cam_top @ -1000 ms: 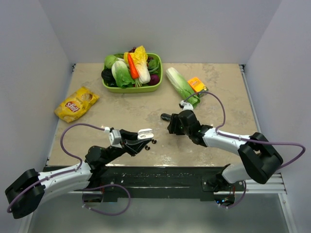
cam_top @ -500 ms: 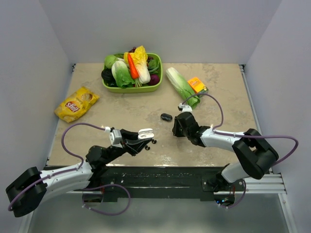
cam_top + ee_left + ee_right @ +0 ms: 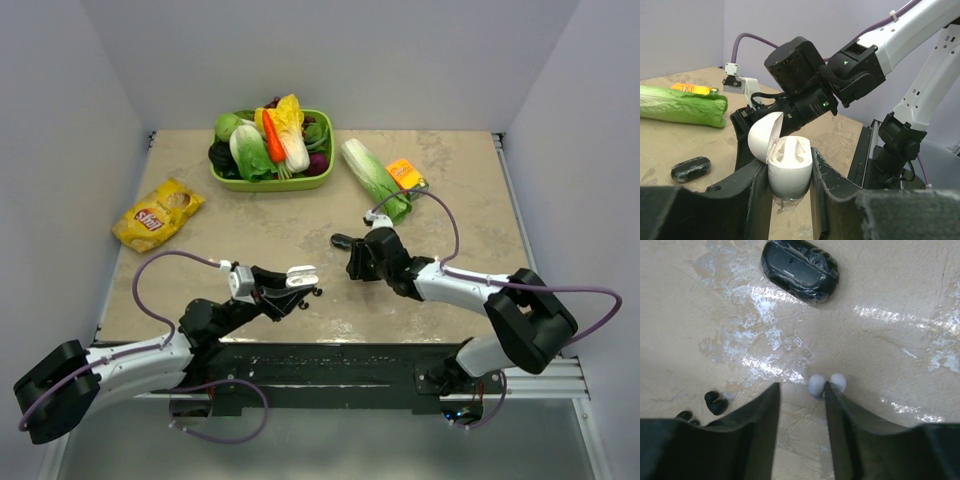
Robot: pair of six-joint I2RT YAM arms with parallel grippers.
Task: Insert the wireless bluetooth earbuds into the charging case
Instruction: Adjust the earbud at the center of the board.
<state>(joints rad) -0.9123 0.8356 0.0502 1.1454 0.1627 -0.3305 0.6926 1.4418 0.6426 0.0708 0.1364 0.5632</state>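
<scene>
Beige tabletop [image 3: 890, 280] lay beneath both arms. Left gripper [image 3: 789, 186] was clamped on the white charging case [image 3: 787, 165], lid open. Right gripper [image 3: 802, 405] hung parted and empty. Black charging case [image 3: 800, 272] lay closed beyond it; white earbuds [image 3: 826, 384] lay just at its fingertips, black earbuds [image 3: 714, 402] off to one side.

- Robotics lab test cell, not a home or kitchen.
- Boxed in by plain pale grey wall panels [image 3: 320, 60] around a beige stone-look tabletop [image 3: 250, 235].
- White-and-black left robot arm [image 3: 130, 358] and matching right arm [image 3: 470, 288] bolted to a black metal base rail [image 3: 330, 362], purple cables [image 3: 580, 291] trailing loose.
- Staged props: green plastic basket [image 3: 270, 185] of vegetables, yellow crisp bag [image 3: 157, 214].
</scene>
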